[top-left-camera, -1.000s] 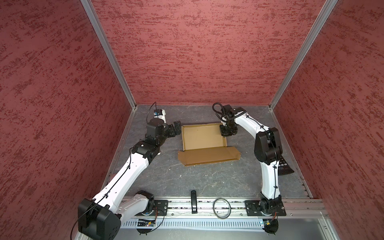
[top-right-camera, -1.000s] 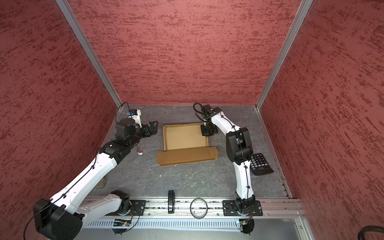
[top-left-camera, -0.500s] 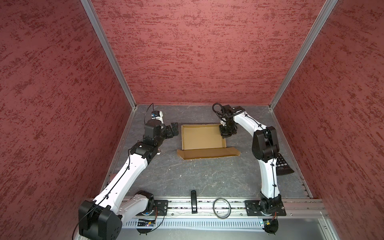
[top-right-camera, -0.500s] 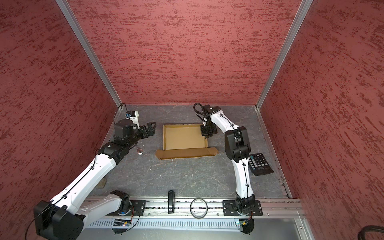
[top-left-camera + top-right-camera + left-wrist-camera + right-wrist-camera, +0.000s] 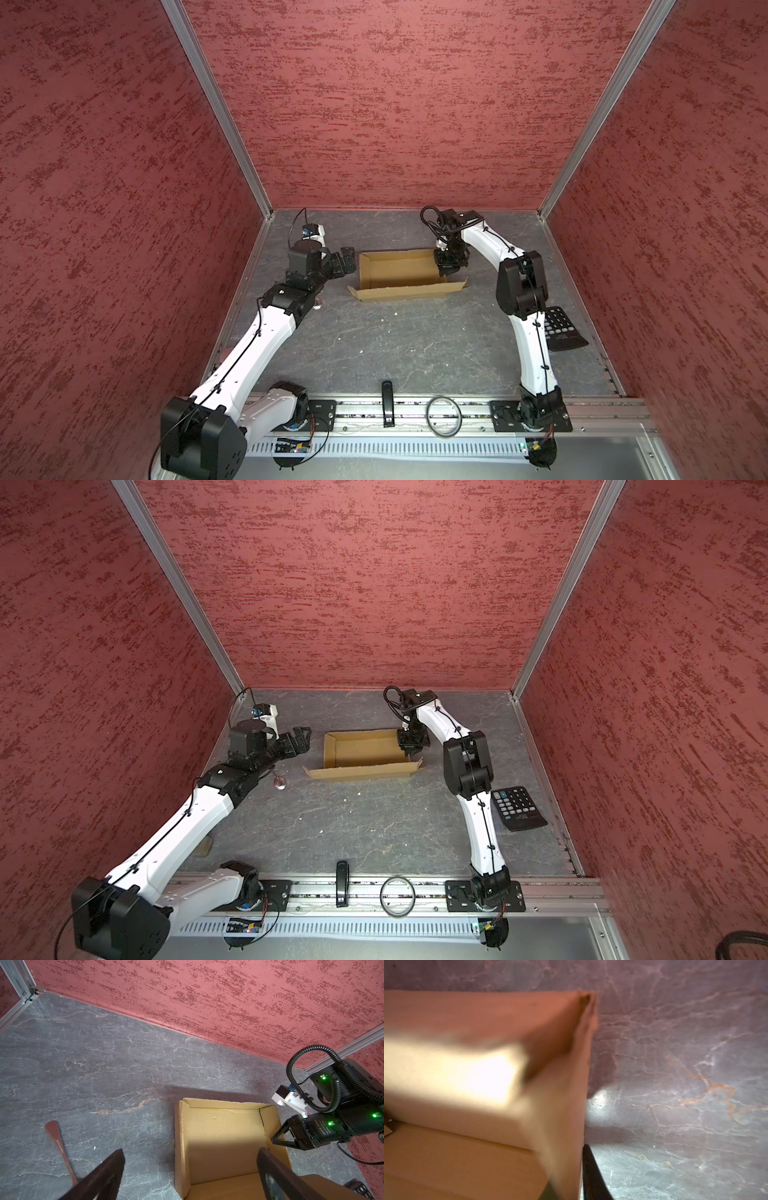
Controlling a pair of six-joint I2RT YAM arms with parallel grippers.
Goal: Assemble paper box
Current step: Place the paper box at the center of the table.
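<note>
The grey worktop (image 5: 395, 345) spreads beneath both claws. The paper box (image 5: 399, 272), an open shallow tray with a long flap along its near side, sits between the 2 claws. It is just beside the left claw (image 5: 345, 261), whose 2 fingers are spread wide around nothing. The right claw (image 5: 449, 272) is down on the box's end wall, with 1 dark finger just outside it. I cannot tell whether it pinches that wall, as the wrist view is blurred. A calculator (image 5: 561, 330) lies well to the right of the right claw. A spoon (image 5: 279, 782) lies near the left claw.
</note>
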